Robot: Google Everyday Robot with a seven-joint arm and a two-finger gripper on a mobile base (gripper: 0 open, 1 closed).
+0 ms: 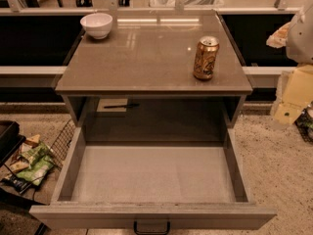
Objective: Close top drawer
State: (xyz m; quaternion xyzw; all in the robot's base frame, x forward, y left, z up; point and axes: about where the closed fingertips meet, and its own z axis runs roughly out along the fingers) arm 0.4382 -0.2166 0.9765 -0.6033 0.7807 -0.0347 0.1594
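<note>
The top drawer (98, 216) is a wide, deep grey box pulled far out of the cabinet toward the camera. Its inside is empty but for a white card and a dark pen at the back left. A small black handle (151, 227) sits centred on its front at the bottom edge of the view. The cabinet's opening (156, 119) behind it is grey. No other drawers show. My open gripper and a white rounded part of my arm (301, 33) show at the right edge, well above and to the right of the drawer.
A white bowl (97, 24) and a gold can (206, 58) stand on the grey cabinet top (146, 58). A wire basket of snack packs (34, 160) lies on the floor to the left.
</note>
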